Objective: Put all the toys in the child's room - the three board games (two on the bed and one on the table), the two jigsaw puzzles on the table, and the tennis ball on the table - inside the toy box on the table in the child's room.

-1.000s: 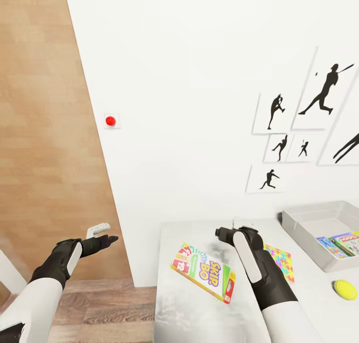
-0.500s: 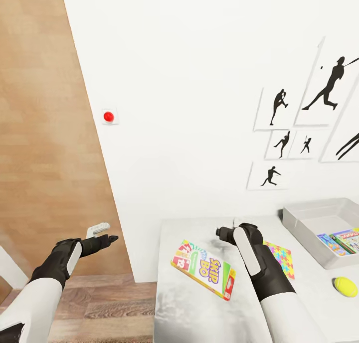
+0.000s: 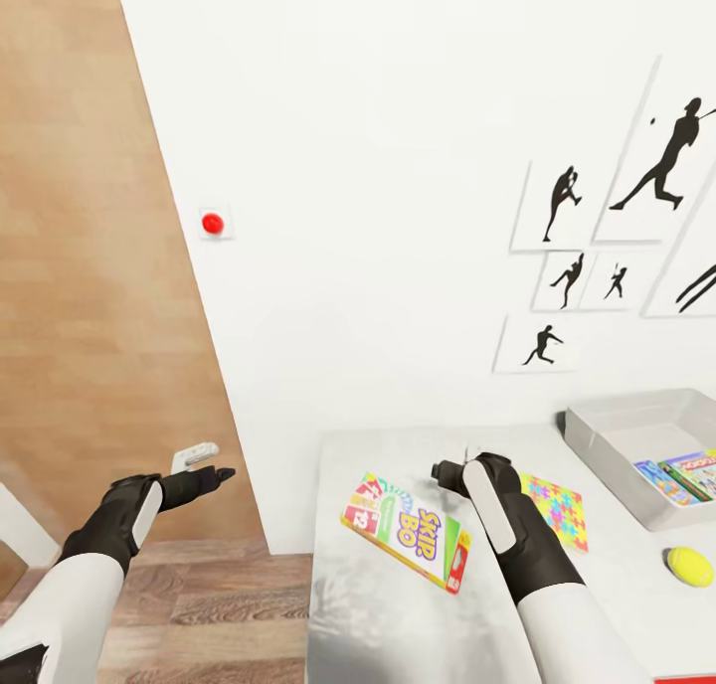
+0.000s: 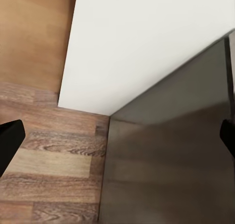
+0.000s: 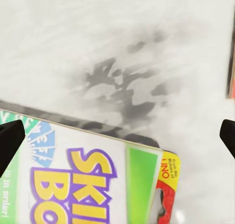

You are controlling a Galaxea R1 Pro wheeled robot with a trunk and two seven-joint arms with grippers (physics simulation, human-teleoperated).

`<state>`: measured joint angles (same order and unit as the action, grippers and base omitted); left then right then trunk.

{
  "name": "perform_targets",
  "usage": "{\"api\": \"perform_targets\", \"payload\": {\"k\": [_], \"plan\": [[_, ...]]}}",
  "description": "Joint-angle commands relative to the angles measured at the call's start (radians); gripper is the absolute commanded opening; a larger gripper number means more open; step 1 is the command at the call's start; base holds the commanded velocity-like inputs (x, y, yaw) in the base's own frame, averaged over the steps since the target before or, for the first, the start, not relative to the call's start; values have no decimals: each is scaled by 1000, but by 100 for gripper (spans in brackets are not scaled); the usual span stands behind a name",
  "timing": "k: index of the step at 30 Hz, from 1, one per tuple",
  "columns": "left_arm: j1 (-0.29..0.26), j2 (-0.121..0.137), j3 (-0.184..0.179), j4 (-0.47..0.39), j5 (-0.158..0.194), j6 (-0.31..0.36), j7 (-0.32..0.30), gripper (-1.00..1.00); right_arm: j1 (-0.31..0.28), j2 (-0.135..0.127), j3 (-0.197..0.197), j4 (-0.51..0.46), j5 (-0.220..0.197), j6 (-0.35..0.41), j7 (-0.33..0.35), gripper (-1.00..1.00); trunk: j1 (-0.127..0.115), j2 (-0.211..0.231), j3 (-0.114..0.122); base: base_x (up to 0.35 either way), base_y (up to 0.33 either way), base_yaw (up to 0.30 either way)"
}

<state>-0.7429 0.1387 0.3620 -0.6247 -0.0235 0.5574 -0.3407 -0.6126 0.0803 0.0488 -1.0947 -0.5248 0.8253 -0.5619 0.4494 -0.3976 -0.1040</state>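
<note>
On the pale table (image 3: 378, 614) lies a board game box printed "SKIP BO" (image 3: 406, 531) (image 5: 93, 180). My right gripper (image 3: 449, 469) (image 5: 117, 141) hovers open just above the box's far right end and holds nothing. A multicoloured jigsaw puzzle (image 3: 559, 508) lies flat right of that arm, partly hidden by it. The yellow tennis ball (image 3: 690, 566) rests near the table's right side. The grey toy box (image 3: 607, 435) stands at the back right with two flat printed board games (image 3: 686, 473) in it. My left gripper (image 3: 211, 477) (image 4: 117, 141) is open over the wood floor, left of the table.
The white wall (image 3: 378, 217) rises directly behind the table, with a red button plate (image 3: 212, 224) and black sports-silhouette pictures (image 3: 597, 256). A wood-toned panel (image 3: 80, 266) stands at the left. The table's dark cabinet side (image 4: 166, 165) faces my left gripper, above plank floor (image 4: 49, 160).
The head view has shifted slightly, moving the wall pictures and toy box in the picture. Both arms hold almost the same pose, and nothing was grasped or released.
</note>
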Motion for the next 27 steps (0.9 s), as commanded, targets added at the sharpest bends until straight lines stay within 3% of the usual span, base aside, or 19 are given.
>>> {"api": "perform_targets", "payload": {"k": [1, 27], "plan": [[-1, 0, 5, -1, -3, 7, -6, 100, -1, 0, 1, -1, -10, 1, -10, 100, 1, -2, -4, 0, 0, 0], [-1, 3, 5, -3, -3, 6, -6, 100, -1, -2, -1, 10, -10, 0, -10, 100, 1, -2, -47, 0, 0, 0]]}}
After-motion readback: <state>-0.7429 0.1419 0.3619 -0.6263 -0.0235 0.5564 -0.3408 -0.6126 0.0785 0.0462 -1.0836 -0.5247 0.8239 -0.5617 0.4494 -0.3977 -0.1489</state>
